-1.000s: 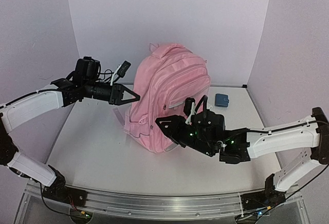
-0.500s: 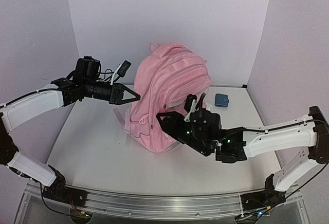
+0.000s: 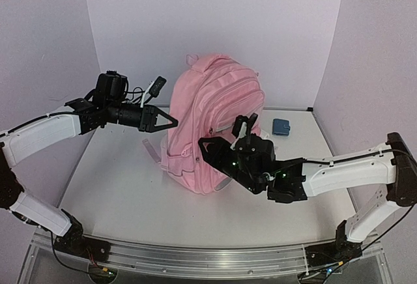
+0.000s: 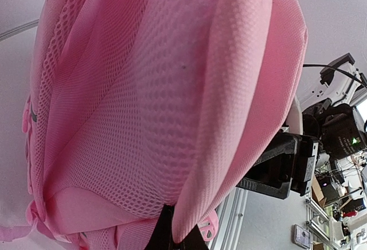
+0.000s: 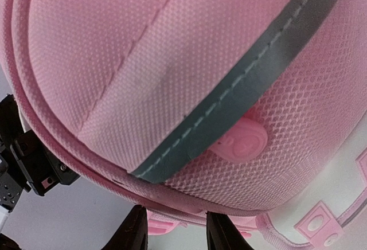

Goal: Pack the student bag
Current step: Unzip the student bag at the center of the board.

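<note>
The student bag is a large pink backpack standing upright mid-table. My left gripper is at its left side, shut on the edge of a padded mesh strap; the strap's lower edge runs down between the black fingertips of the left gripper. My right gripper presses against the bag's lower front. Its right gripper jaws stand apart, with a fold of the bag's bottom seam between them. A grey stripe and a round pink badge cross the student bag just above.
A small blue pouch lies on the table right of the bag, near the back wall. White walls close off the left, back and right. The arm bases and a metal rail run along the near edge.
My right gripper has moved toward the back wall, closer against the bag's lower front, and the bag has shifted slightly back. My left arm has not moved.
</note>
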`<state>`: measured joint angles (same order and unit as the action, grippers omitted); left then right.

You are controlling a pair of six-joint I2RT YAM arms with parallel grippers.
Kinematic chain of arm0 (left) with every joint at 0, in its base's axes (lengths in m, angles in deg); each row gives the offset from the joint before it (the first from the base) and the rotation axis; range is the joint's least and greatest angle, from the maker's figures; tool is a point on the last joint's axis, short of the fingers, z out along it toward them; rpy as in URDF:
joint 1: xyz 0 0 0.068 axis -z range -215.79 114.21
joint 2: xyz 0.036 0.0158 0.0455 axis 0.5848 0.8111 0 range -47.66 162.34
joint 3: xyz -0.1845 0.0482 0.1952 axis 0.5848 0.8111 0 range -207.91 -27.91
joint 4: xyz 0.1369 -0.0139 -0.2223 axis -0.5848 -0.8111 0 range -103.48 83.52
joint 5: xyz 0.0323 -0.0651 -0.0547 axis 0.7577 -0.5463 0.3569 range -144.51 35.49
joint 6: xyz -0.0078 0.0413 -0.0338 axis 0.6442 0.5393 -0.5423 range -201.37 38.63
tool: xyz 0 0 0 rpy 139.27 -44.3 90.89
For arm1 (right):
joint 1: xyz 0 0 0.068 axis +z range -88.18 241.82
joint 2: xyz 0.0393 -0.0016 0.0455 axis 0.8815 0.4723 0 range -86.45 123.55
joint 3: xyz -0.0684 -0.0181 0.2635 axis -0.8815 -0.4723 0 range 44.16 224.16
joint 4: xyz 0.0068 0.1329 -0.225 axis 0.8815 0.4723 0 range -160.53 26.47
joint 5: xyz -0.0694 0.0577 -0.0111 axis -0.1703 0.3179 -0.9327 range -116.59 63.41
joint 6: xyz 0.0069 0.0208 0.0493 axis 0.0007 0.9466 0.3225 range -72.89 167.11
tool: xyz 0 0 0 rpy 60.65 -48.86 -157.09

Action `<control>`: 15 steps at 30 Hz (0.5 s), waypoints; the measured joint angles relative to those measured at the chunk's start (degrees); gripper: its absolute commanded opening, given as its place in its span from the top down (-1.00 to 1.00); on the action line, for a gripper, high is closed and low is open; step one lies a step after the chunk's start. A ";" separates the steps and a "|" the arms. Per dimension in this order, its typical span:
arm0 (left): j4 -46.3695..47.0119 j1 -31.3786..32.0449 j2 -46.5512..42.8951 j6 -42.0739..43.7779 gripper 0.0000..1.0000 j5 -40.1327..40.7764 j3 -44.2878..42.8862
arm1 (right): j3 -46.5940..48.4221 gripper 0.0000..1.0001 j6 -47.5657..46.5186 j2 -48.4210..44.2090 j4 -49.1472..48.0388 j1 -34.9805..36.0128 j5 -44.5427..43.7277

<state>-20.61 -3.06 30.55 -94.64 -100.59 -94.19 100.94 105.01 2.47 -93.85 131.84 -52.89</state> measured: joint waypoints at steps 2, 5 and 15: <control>-0.10 0.02 0.00 0.15 0.99 0.18 0.00 | 0.29 0.32 -0.56 0.29 0.04 -0.03 -0.97; -0.15 0.02 0.00 0.39 0.99 0.28 0.00 | 0.84 0.41 -1.33 0.68 0.19 -0.04 -2.26; -0.18 0.11 0.00 1.29 1.00 1.01 0.00 | 2.15 0.95 -6.26 0.76 -0.03 -1.33 -1.90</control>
<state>-20.79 -2.95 30.55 -93.35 -99.57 -94.19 103.08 98.75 3.23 -93.87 130.51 -54.79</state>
